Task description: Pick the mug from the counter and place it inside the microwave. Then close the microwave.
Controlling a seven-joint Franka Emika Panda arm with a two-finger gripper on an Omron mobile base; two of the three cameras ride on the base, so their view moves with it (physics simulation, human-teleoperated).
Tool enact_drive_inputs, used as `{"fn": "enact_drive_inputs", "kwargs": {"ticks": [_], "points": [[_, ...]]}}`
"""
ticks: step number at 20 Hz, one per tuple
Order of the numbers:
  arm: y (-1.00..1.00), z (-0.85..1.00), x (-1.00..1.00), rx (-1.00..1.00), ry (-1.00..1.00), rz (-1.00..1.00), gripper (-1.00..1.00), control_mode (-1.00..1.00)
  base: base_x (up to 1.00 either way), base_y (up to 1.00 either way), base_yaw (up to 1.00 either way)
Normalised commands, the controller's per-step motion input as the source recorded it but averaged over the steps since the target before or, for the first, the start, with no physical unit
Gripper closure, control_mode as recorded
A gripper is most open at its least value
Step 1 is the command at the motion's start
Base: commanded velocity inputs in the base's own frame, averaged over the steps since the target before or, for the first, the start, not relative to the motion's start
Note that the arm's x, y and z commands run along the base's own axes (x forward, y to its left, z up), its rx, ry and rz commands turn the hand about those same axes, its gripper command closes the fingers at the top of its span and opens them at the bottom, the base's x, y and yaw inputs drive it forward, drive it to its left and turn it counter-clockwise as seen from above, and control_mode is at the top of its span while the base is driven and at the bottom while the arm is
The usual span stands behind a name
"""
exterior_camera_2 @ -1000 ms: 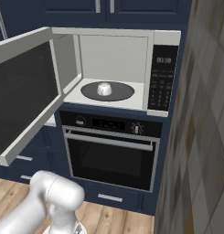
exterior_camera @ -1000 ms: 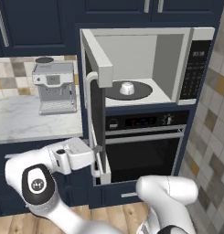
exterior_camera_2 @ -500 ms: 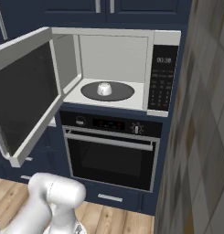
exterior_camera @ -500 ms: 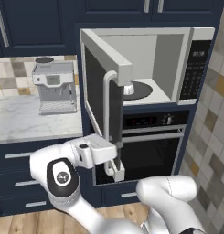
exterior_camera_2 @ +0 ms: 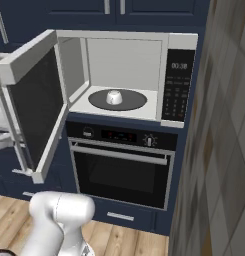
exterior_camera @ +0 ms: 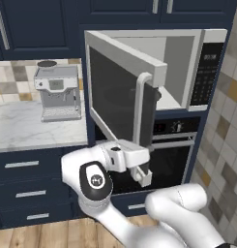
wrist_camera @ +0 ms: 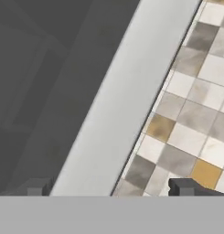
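Note:
The small white mug [exterior_camera_2: 114, 96] sits on the dark round turntable [exterior_camera_2: 129, 102] inside the microwave [exterior_camera_2: 139, 60]. The microwave's door [exterior_camera: 119, 99] stands about half open, its vertical silver handle [exterior_camera: 141, 111] facing out. My gripper [exterior_camera: 143, 175] is at the door's outer face, by the lower part of the handle, open and holding nothing. In the hand view the dark glass [wrist_camera: 49, 91] and silver door frame [wrist_camera: 127, 105] lie close ahead between my spread fingertips [wrist_camera: 38, 187], with my gripper [wrist_camera: 111, 189] open. The marble counter [exterior_camera: 23, 128] is at the left.
A silver coffee machine [exterior_camera: 58, 92] stands on the counter. The black oven [exterior_camera_2: 121, 170] with a horizontal handle sits under the microwave. Navy drawers [exterior_camera: 23, 191] lie below the counter. A tiled wall [exterior_camera: 224, 145] rises at the right, and wooden floor [exterior_camera_2: 139, 240] is below.
The microwave door has swung from wide open to about half shut. My arm has moved right along with it, against the door's outer side. The mug has not moved.

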Motion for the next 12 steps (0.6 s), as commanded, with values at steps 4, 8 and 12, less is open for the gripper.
{"fn": "enact_drive_inputs", "kwargs": {"ticks": [4,8,12], "points": [[-0.71,0.0,0.12,0.0,0.05,0.02,-1.0,-1.0,0.0,0.0,0.0],[-0.69,0.03,0.24,0.0,0.05,0.07,-1.0,-1.0,0.0,0.0,0.0],[-0.62,0.06,0.29,0.0,0.03,0.08,-1.0,-1.0,0.0,0.0,0.0]]}}
